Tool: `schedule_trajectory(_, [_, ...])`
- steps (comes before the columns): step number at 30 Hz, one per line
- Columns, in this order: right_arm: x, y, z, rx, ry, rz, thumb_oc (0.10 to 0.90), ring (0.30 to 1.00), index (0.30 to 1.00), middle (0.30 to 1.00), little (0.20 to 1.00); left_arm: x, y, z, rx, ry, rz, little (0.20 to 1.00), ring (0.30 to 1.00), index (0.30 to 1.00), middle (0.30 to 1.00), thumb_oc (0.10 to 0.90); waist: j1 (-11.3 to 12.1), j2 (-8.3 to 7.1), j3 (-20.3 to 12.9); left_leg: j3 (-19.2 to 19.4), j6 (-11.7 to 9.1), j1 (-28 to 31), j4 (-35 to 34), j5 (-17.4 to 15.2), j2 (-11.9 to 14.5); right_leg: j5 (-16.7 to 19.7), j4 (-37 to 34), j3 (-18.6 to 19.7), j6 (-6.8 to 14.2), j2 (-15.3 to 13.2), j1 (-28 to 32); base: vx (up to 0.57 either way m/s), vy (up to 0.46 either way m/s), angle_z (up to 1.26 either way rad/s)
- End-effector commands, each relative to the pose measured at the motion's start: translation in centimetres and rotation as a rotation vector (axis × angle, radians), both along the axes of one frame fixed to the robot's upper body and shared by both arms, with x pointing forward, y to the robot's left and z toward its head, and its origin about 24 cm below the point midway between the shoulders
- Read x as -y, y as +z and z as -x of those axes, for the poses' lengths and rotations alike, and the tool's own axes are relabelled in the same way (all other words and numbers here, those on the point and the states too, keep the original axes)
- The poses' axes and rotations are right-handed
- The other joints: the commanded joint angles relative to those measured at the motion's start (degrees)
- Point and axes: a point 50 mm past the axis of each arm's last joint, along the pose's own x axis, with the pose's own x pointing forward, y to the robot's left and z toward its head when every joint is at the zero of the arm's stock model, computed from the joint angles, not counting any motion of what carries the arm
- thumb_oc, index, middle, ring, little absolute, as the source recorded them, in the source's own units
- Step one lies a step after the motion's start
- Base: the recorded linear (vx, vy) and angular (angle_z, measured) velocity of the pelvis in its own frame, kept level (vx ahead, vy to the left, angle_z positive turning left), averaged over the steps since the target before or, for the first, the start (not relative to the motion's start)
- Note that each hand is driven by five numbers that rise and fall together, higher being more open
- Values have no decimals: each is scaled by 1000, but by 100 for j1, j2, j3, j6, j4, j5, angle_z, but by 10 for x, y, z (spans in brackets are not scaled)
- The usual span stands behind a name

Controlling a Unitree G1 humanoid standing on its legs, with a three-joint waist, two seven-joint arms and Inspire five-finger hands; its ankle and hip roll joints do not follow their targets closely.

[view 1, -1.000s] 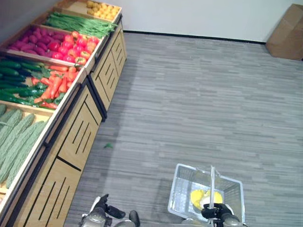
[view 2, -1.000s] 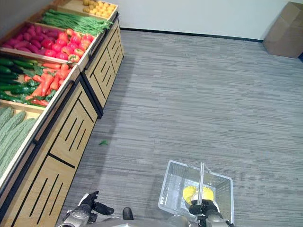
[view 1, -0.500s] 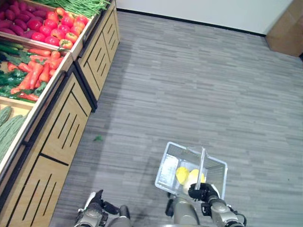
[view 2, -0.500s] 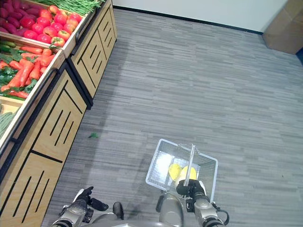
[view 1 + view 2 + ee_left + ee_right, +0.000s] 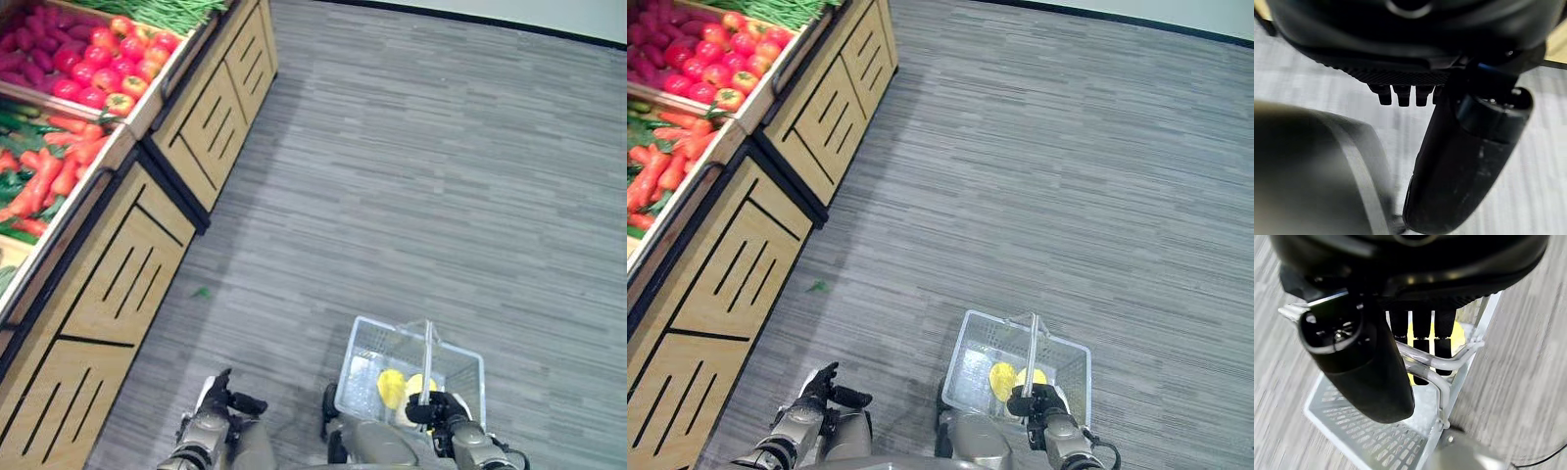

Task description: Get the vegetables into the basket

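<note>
- Right hand [image 5: 1037, 402]: dark fingers curled round the handle of the white plastic basket [image 5: 977, 349], carried low at the robot's right; yellow produce [image 5: 1002, 379] lies inside.
- Left hand [image 5: 217, 399]: empty, fingers loosely extended, thumb out; the freer and nearer hand to the stand.
- Small green scrap [image 5: 203, 292]: on the grey floor, between robot and stand.
- Wooden produce stand [image 5: 147, 255]: ahead-left; orange carrots [image 5: 61, 176] nearest, lying lengthwise across their bin, red tomatoes [image 5: 103, 73] beyond.

basket [image 5: 364, 364]: you see pale perforated plastic, with smooth rod handles
right hand [image 5: 1376, 367]: glossy black plastic shell
produce stand [image 5: 137, 255]: your left shows light matt wood panels, dark trim
floor [image 5: 421, 176]: matt grey plank-pattern surface
tomatoes [image 5: 98, 59]: shiny red skins
</note>
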Motion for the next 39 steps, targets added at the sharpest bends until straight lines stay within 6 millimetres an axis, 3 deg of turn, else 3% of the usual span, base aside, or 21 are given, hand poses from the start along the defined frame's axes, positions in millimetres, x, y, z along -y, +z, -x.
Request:
schedule_trajectory(1, [20, 3, 12, 1, 5, 65, 400, 300, 300, 300, 300, -6, -2, 7, -23, -34, -44, 1000, 1000, 1000, 1000, 900, 225, 99, -102, 339, 355, 260, -1570, 437, -162, 230, 58, 185, 978, -625, -70, 160, 109, -41])
schedule_trajectory(2, [20, 3, 12, 0, 5, 65, 400, 300, 300, 300, 300, -6, -2, 7, -23, -34, -44, 1000, 1000, 1000, 1000, 900, 234, 91, -88, 351, 355, 303, -1613, 455, -170, 226, 53, 194, 980, -632, -48, 396, 292, -51])
schedule_trajectory(3, [22, 4, 12, 2, 1, 79, 400, 300, 300, 300, 300, -5, -2, 6, -21, -35, -47, 1000, 1000, 1000, 1000, 900, 358, 144, -136, 309, 182, -83, -2339, 922, -50, 77, -113, 328, 1058, -618, 227, 339, 271, -84])
schedule_trajectory(6, [21, 3, 13, -14, 12, 79, 400, 300, 300, 300, 300, -10, -3, 10, -37, -29, -59, 1000, 1000, 1000, 1000, 900, 382, 162, -244, 553, 177, -36, -2355, 984, 118, -110, -98, 481, 1122, -645, 466, 290, 259, -71])
schedule_trajectory(8, [17, 0, 17, -28, 4, 63, 400, 300, 300, 300, 300, -9, -4, 11, -41, -38, -59, 1000, 1000, 1000, 1000, 900, 382, 122, -310, 694, 209, 66, -2344, 1061, 71, -95, -111, 461, 1210, -811, 533, 235, 302, -65])
schedule_trajectory(14, [4, -1, 8, -13, 30, 39, 400, 300, 300, 300, 300, -19, 5, 1, 7, -29, -86, 1000, 1000, 1000, 1000, 900, 443, -158, -374, 1054, 523, 229, -2235, 733, -185, 66, 160, 766, 1496, -1244, 300, 151, 268, -40])
schedule_trajectory(15, [-5, 1, -2, 15, 61, 25, 400, 300, 300, 300, 300, -25, 9, -4, 32, -13, -102, 1000, 1000, 1000, 1000, 900, 451, -258, -372, 1228, 594, 318, -2354, 650, -252, 379, 289, 747, 1595, -1367, 100, 56, 158, -39])
schedule_trajectory(20, [-12, 4, -12, 43, 82, 12, 400, 300, 300, 300, 300, -29, 15, -13, 65, -10, -110, 1000, 1000, 1000, 1000, 900, 474, -372, -345, 1330, 675, 367, -2355, 480, -391, 839, 365, 713, 1724, -1485, -19, 76, 155, -10])
schedule_trajectory(22, [-12, 3, -12, 43, 82, 12, 400, 300, 300, 300, 300, -29, 15, -13, 65, -10, -110, 1000, 1000, 1000, 1000, 900, 474, -375, -342, 1330, 677, 371, -2355, 478, -396, 841, 359, 712, 1727, -1490, -12, 57, 74, 24])
schedule_trajectory(27, [-18, 1, -9, 30, 77, -14, 400, 300, 300, 300, 300, -33, 13, -7, 38, -11, -118, 1000, 1000, 1000, 1000, 900, 589, -546, -364, 1343, 859, 650, -2334, 166, -631, 1329, 620, 672, 1874, -1683, 54, 110, 110, 10])
schedule_trajectory(32, [-20, 1, -13, 37, 76, -26, 400, 300, 300, 300, 300, -35, 15, -10, 47, -14, -122, 1000, 1000, 1000, 1000, 900, 659, -542, -306, 1294, 974, 817, -2276, -12, -722, 1501, 1156, 749, 1863, -1663, -93, 75, 100, -6])
schedule_trajectory(35, [-19, 2, -13, 44, 66, -24, 400, 300, 300, 300, 300, -35, 17, -14, 60, -17, -123, 1000, 1000, 1000, 1000, 900, 558, -385, -188, 1132, 925, 1102, -2350, -65, -682, 1146, 905, 758, 1696, -1392, -622, 161, 63, -1])
schedule_trajectory(39, [-16, 2, -11, 39, 55, -16, 400, 300, 300, 300, 300, -34, 17, -14, 54, -24, -123, 1000, 1000, 1000, 1000, 900, 393, -316, -48, 934, 889, 1365, -2355, -161, -680, 1146, 525, 855, 1675, -1265, -1006, 165, -7, 40])
